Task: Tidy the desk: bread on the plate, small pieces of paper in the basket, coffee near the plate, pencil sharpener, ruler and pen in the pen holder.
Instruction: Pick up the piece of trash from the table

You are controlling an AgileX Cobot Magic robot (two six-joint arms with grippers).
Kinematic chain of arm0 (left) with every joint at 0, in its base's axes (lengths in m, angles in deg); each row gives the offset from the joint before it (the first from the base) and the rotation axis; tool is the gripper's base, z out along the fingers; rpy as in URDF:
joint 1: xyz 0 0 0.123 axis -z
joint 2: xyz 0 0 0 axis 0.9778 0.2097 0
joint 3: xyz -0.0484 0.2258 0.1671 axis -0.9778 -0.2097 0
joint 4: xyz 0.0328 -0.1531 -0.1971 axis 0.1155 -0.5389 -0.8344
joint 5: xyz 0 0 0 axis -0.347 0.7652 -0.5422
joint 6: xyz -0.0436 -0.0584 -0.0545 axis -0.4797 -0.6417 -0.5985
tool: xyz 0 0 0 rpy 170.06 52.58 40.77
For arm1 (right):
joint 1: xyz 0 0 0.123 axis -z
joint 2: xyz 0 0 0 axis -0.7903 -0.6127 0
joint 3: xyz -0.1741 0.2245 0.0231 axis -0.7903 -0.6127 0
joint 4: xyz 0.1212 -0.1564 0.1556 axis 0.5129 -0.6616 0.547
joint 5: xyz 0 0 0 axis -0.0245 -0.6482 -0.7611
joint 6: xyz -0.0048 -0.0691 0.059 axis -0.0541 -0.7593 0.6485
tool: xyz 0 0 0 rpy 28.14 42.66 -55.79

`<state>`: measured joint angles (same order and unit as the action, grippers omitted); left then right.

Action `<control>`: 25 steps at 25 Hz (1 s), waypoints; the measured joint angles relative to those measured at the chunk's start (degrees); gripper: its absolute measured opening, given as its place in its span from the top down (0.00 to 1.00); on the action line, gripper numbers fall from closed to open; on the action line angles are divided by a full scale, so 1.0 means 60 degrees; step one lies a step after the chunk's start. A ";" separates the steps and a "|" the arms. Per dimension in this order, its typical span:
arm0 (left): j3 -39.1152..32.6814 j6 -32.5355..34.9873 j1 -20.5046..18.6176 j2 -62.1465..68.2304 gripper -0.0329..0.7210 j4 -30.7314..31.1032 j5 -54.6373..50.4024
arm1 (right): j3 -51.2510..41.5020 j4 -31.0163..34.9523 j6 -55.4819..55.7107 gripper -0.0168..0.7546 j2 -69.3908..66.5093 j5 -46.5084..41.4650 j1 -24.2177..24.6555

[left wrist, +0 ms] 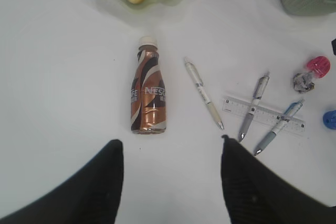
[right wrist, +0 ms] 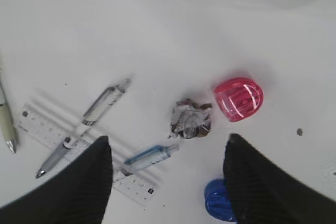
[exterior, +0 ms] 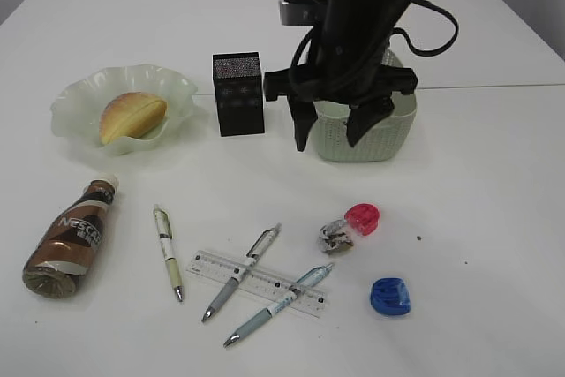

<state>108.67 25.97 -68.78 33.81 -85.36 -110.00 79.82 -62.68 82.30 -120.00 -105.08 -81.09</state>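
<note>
The bread (exterior: 132, 116) lies in the plate (exterior: 72, 99) at the back left. In front of it the coffee (exterior: 71, 240) lies on its side. Three pens (exterior: 168, 252) (exterior: 240, 273) (exterior: 278, 304) and the clear ruler (exterior: 212, 264) are scattered at the front, two pens across the ruler. Crumpled paper (exterior: 335, 236) touches a red pencil sharpener (exterior: 362, 218); a blue one (exterior: 390, 296) lies nearer. My right gripper (exterior: 328, 143) hangs open, empty, in front of the basket (exterior: 388, 139), above the paper (right wrist: 190, 119). My left gripper (left wrist: 170, 148) is open and empty, short of the coffee (left wrist: 148, 95).
The black pen holder (exterior: 238, 94) stands upright between plate and basket. The white desk (exterior: 494, 218) stretches bare to the right of the sharpeners. The left arm does not show in the exterior view.
</note>
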 joint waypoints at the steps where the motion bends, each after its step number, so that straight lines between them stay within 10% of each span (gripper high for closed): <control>1: 0.0000 0.0000 0.0000 0.0000 0.38 -0.0016 0.0000 | -0.0139 -0.0019 0.0021 0.34 0.0000 0.0006 0.0000; 25: 0.0000 0.0000 0.0000 0.0000 0.38 -0.0016 0.0000 | -0.1399 0.0022 -0.0347 0.34 -0.1114 0.0377 -0.0033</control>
<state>108.67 25.97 -68.78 33.81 -85.46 -110.00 71.42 -62.55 80.21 -126.68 -102.82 -81.29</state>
